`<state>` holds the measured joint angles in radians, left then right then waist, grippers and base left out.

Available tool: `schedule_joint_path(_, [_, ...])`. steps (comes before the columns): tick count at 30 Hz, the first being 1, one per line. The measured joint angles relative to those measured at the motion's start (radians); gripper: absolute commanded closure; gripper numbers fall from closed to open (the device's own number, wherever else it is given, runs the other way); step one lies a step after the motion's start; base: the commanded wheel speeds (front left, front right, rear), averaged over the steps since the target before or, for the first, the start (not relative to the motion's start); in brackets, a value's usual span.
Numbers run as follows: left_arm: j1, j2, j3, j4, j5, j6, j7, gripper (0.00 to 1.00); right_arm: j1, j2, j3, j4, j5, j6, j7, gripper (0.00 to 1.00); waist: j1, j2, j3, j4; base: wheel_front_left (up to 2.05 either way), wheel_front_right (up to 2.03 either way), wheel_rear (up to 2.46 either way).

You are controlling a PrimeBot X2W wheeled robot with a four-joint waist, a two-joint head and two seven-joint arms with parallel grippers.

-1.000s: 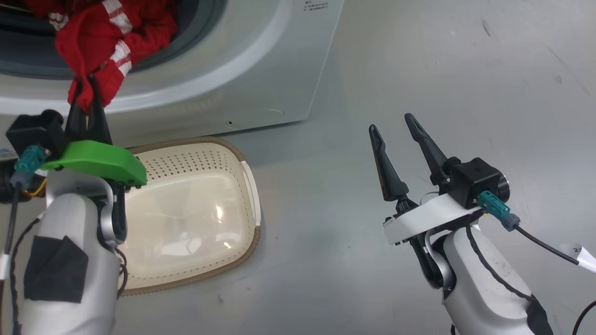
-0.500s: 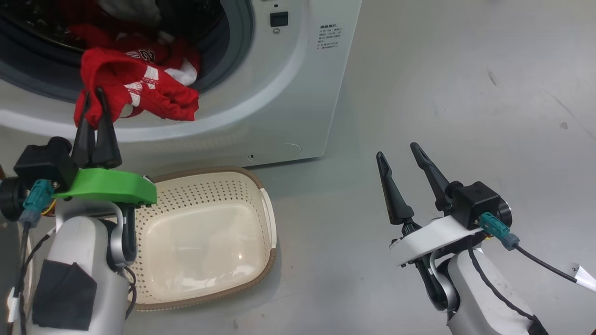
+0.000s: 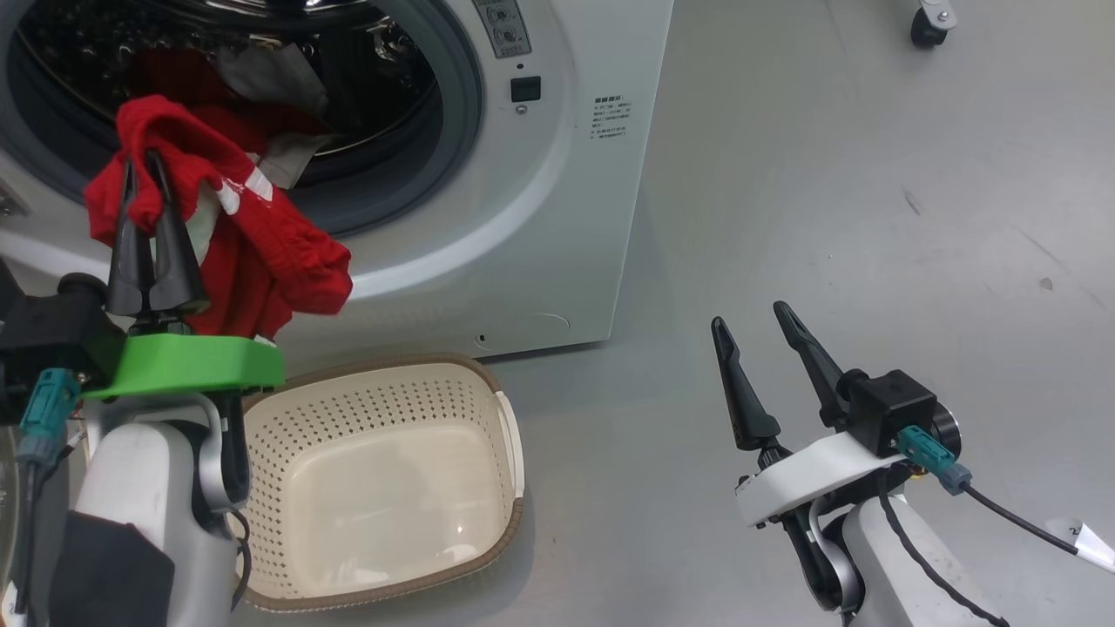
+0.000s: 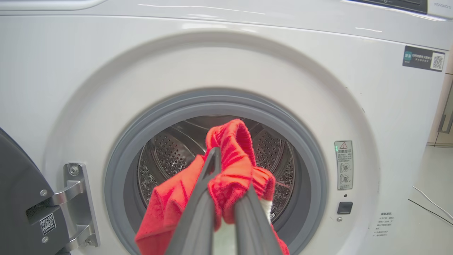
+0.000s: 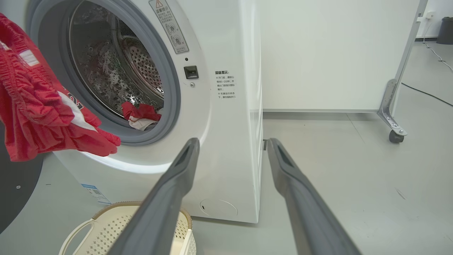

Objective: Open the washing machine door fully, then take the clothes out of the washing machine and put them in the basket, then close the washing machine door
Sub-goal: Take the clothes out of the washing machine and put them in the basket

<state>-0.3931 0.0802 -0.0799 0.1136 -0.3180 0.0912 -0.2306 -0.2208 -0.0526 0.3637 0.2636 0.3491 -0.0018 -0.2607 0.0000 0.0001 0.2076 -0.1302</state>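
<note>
Red garment (image 3: 287, 252) pulled clear of washing machine (image 3: 557, 218), pinched by left tool (image 3: 144, 165), right tool (image 3: 747, 315) spread

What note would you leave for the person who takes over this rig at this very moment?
Grippers: left gripper shut on a red garment, held outside the washing machine opening; right gripper open, holding nothing, away to the right.
Things: basket before the machine, no clothes in it.
Done: door open; one garment out of the drum.
To do: drop it in the basket, fetch the other clothes from the drum, close the door.
</note>
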Motion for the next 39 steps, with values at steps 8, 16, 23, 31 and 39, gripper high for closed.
schedule_joint_path(8, [0.074, 0.000, -0.021, -0.066, 0.023, 0.002, 0.002, 1.00, 0.026, 0.000, -0.007, 0.000, 0.000, -0.001, 0.000, 0.00, 0.0000, 0.0000, -0.035, 0.003, 0.00, 0.00, 0.00])
schedule_joint_path(16, [0.185, 0.000, -0.023, -0.072, 0.023, 0.010, 0.066, 1.00, 0.033, 0.000, -0.013, -0.010, -0.009, -0.001, 0.000, 0.00, 0.0000, 0.0000, -0.037, 0.012, 0.00, 0.00, 0.00])
schedule_joint_path(23, [0.276, -0.010, -0.037, -0.022, -0.013, 0.011, 0.125, 1.00, 0.039, 0.000, -0.009, -0.034, -0.018, -0.001, 0.000, 0.00, 0.0000, 0.0000, -0.004, 0.013, 0.00, 0.00, 0.00])
schedule_joint_path(31, [0.293, -0.021, -0.046, 0.060, -0.051, 0.012, 0.161, 1.00, 0.031, 0.000, -0.001, -0.062, -0.019, 0.000, 0.000, 0.00, 0.0000, 0.0000, 0.061, 0.005, 0.00, 0.00, 0.00])
schedule_joint_path(39, [0.267, -0.021, -0.041, 0.152, -0.069, 0.012, 0.196, 1.00, -0.016, 0.000, 0.013, -0.094, -0.019, 0.001, 0.000, 0.00, 0.0000, 0.0000, 0.151, -0.016, 0.00, 0.00, 0.00])
